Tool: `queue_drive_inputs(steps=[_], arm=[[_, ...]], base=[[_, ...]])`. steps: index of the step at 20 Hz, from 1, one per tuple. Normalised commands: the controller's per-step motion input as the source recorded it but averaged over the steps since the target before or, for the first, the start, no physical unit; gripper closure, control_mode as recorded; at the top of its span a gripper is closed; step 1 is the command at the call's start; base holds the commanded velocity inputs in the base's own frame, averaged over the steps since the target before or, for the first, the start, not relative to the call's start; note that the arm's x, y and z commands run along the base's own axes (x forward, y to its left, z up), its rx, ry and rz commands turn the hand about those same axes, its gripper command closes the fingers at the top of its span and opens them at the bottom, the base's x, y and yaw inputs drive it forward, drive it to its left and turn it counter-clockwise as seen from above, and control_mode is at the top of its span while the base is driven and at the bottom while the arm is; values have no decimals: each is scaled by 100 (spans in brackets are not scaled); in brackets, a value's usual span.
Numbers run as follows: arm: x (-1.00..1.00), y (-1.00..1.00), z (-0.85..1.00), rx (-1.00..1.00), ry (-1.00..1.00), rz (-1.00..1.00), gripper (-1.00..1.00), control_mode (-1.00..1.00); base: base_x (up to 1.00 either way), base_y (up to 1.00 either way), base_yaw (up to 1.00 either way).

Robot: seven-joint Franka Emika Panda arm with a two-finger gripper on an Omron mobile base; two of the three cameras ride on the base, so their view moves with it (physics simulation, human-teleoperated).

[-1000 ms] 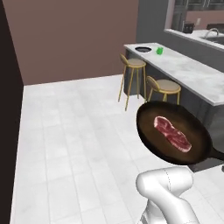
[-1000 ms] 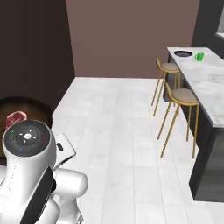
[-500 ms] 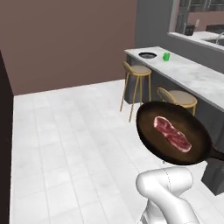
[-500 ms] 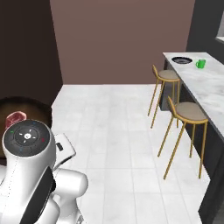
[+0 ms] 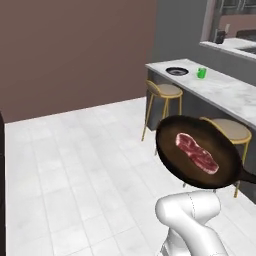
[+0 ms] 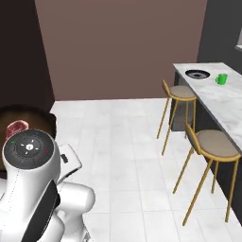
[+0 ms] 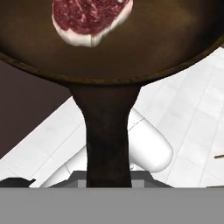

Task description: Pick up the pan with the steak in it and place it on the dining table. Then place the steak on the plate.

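Note:
The dark round pan (image 5: 172, 145) hangs in the air above my white arm, tilted, with the red-pink steak (image 5: 196, 153) lying in its middle. In the hand view the pan (image 7: 153, 39) spreads across the top with the steak (image 7: 89, 17) in it, and its black handle (image 7: 107, 131) runs straight down into my gripper (image 7: 108, 179), which is shut on it. From the right base view the pan (image 6: 28, 116) and steak (image 6: 16, 126) peek out behind my arm. The dining table (image 5: 220, 90) stands ahead on the right, with the navy-rimmed plate (image 5: 177, 71) at its far end.
A green cup (image 5: 201, 73) stands on the dining table beside the plate (image 6: 197, 73). Two gold-legged stools (image 6: 182, 92) (image 6: 215, 144) stand along the table's near side. White tiled floor stretches to the brown back wall on the left.
The whole scene has shifted in both base views, so the base has moved; table and stools now look closer. The pan stays in the same place over my arm.

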Motion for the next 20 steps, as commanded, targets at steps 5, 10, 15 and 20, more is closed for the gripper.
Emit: queue_drive_inputs(steps=[5,10,15,20], arm=[[0,0,0,0,0,0,100,100],[0,0,0,0,0,0,100,100],[0,0,0,0,0,0,100,100],[0,0,0,0,0,0,100,100]], base=[[100,52,-14],[100,52,-14],[100,51,-15],[100,49,-16]])
